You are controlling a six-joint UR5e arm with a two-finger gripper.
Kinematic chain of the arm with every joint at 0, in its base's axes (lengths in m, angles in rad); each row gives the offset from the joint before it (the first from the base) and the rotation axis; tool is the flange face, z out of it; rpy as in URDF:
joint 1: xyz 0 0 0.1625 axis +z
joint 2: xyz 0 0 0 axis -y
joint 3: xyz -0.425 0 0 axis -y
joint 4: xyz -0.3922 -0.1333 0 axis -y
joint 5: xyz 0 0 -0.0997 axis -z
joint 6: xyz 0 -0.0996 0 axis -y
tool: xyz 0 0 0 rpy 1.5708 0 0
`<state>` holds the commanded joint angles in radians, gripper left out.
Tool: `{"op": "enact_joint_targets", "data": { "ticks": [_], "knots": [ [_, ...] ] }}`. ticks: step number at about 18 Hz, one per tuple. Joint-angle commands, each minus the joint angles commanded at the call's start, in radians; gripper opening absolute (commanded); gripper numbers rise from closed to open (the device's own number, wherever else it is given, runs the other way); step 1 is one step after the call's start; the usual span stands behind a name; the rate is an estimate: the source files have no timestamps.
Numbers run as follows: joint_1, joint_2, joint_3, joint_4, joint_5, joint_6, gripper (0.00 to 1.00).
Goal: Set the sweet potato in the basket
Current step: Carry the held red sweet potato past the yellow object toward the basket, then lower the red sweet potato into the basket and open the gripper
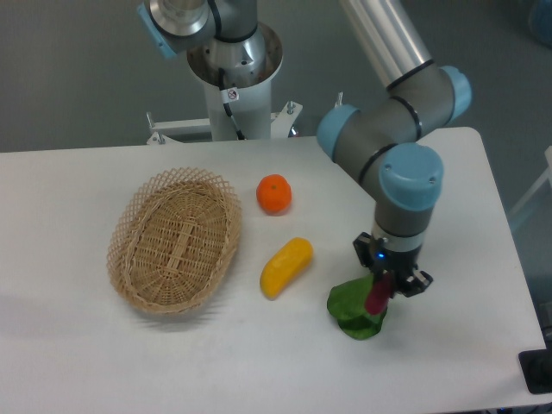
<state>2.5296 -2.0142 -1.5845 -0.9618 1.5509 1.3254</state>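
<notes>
The fixed camera looks down on a white counter [259, 362] with the grey robot arm with light-blue joint caps [405, 177] reaching in from the upper right. Its black two-finger hand [382, 289] points down and is clamped on the small magenta-purple sweet potato [377, 296], which hangs tilted below the wrist, only its lower part showing between the fingers. The sweet potato sits in front of the green leafy vegetable with a pale stalk [352, 309], which lies on the counter right under the hand; from this angle it is hard to tell whether the tuber touches the leaves or is held just above them.

To the left of the greens lies the yellow-orange oblong vegetable [286, 266], slanted with its upper end toward the right, apart from the greens. Above it, near the middle of the counter, rests the round orange fruit [274, 193]. The oval light-tan woven wicker basket with an openwork looped rim [131, 226] stands on the left part of the counter, just beside the yellow vegetable and the orange but touching neither, and well apart from the hand and the sweet potato. The arm's white pedestal base [235, 78] rises behind the counter's far edge.
</notes>
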Motion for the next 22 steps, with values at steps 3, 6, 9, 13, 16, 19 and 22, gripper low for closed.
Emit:
{"op": "enact_joint_targets", "data": {
  "ticks": [3,6,9,13,16,19,22],
  "knots": [
    [-0.041,0.044,-0.058,0.000,-0.002,-0.014,0.30],
    [-0.077,0.107,-0.135,-0.002,-0.005,-0.012,0.30],
    [-0.106,0.143,-0.181,0.000,-0.015,-0.009,0.30],
    [-0.198,0.163,-0.203,-0.005,-0.025,-0.014,0.30],
    [-0.264,0.167,-0.235,-0.005,-0.023,-0.015,0.30],
    [-0.310,0.201,-0.267,-0.017,-0.017,-0.017,0.30],
    [-0.373,0.209,-0.304,-0.017,-0.008,-0.041,0.31]
  ]
}}
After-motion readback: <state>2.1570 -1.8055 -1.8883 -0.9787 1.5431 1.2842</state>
